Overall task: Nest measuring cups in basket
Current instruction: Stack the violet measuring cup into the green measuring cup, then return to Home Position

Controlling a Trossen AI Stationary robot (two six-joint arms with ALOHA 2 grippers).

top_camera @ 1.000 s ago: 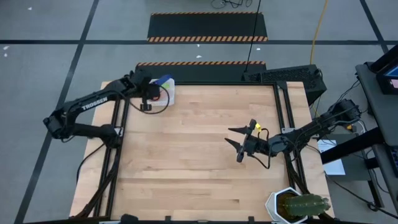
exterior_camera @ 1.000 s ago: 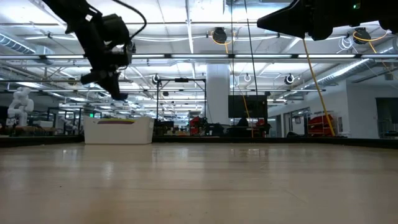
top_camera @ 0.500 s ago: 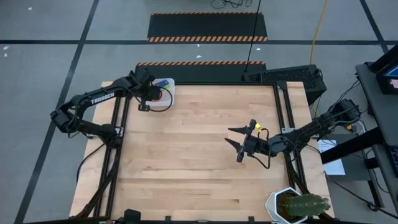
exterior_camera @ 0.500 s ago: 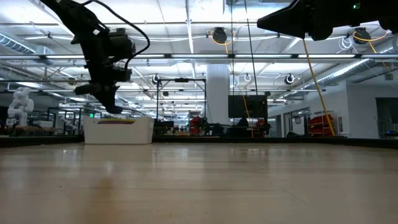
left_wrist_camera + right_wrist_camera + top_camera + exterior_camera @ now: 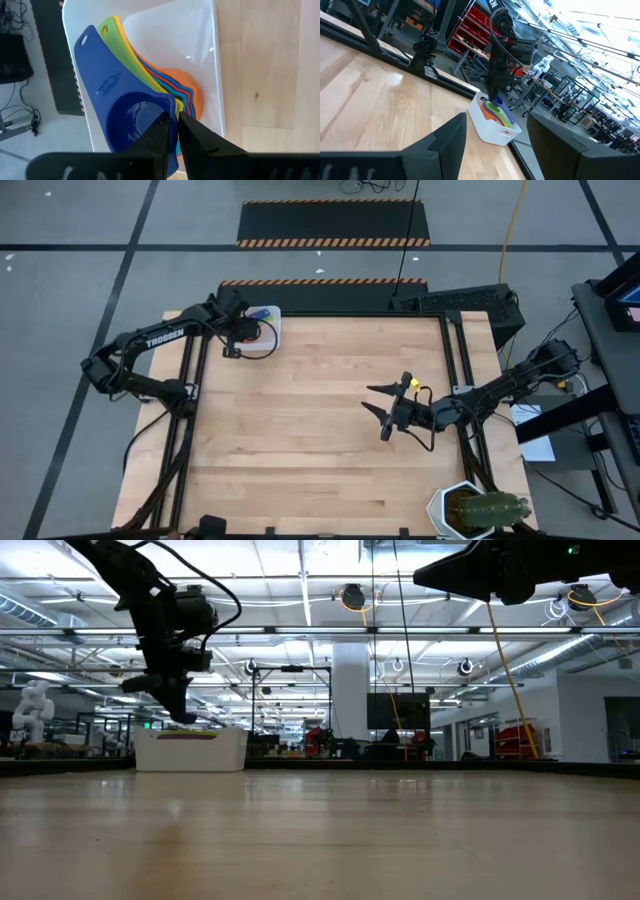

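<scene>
From above, the basket (image 5: 268,330) sat at the counter's (image 5: 320,430) far left corner, and the left end effector (image 5: 238,340) hung right over its counter-side end. The right end effector (image 5: 385,412) waited near the counter's right edge, well apart, so the left arm was plainly the nearer one.

At counter height, the left end effector (image 5: 165,690) stood just above the rim of the basket (image 5: 190,749), pointing down into it. The right arm crossed the top of this view, high off the counter.

From the left wrist, the blue cup (image 5: 122,112) lay on top of the nested cups (image 5: 175,95), directly under the fingers (image 5: 162,132). The stack's handles ran along the basket's (image 5: 212,60) long axis, away from the fingers. The fingers stood close together at the blue cup's rim, a narrow slit between them; whether they gripped it I could not tell.

From the right wrist, its own fingers (image 5: 445,140) were spread wide, empty. The basket (image 5: 492,125) lay far ahead, at the counter's edge, under the left arm.
</scene>
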